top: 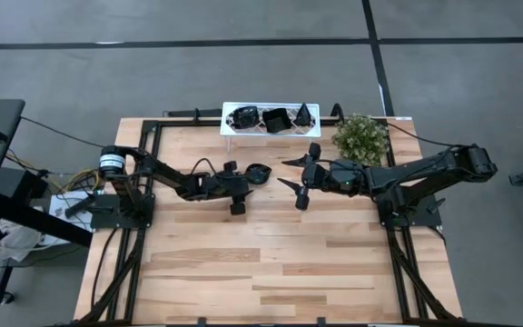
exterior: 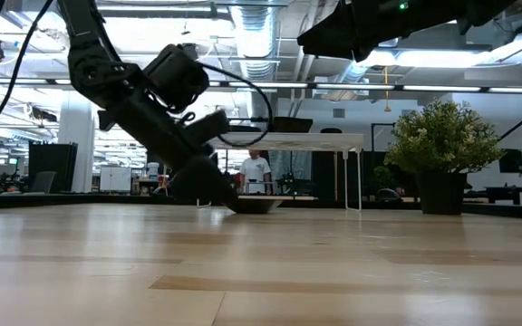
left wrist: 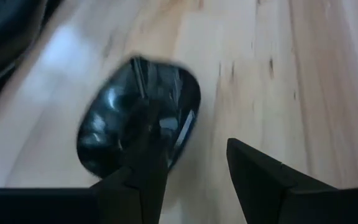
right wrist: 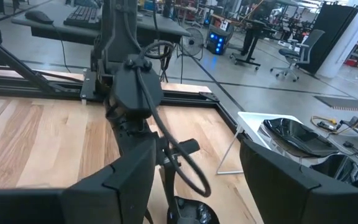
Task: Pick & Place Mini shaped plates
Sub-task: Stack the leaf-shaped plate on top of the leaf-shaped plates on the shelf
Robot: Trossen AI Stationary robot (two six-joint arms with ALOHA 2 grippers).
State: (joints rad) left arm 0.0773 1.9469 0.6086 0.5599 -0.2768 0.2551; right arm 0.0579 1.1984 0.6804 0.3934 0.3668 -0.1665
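Note:
One small glossy black mini plate (top: 260, 171) lies on the wooden table in front of the white tray (top: 243, 130). Three more black plates (top: 275, 119) sit in that tray. My left gripper (left wrist: 188, 134) slants down at the lone plate (left wrist: 135, 112) and is open. One finger (left wrist: 145, 155) is over the plate's hollow; the other (left wrist: 253, 168) is outside its rim, above bare wood. In the low view its tip (exterior: 229, 201) is down by the plate (exterior: 259, 205). My right gripper (top: 286, 173) hangs open and high, just right of the plate, holding nothing. My left gripper straddles the plate's rim (left wrist: 191, 118), one finger inside and one outside, coming slanting down from the table's left. The plate lies flat on the table. Whether either finger touches it, I cannot tell.
A green bushy plant in a dark pot (top: 361, 136) stands at the far right, beside the tray. The tray stands on thin white legs (right wrist: 229, 155). The near half of the table is bare wood (top: 261, 263). A person (exterior: 256, 172) stands far back in the room.

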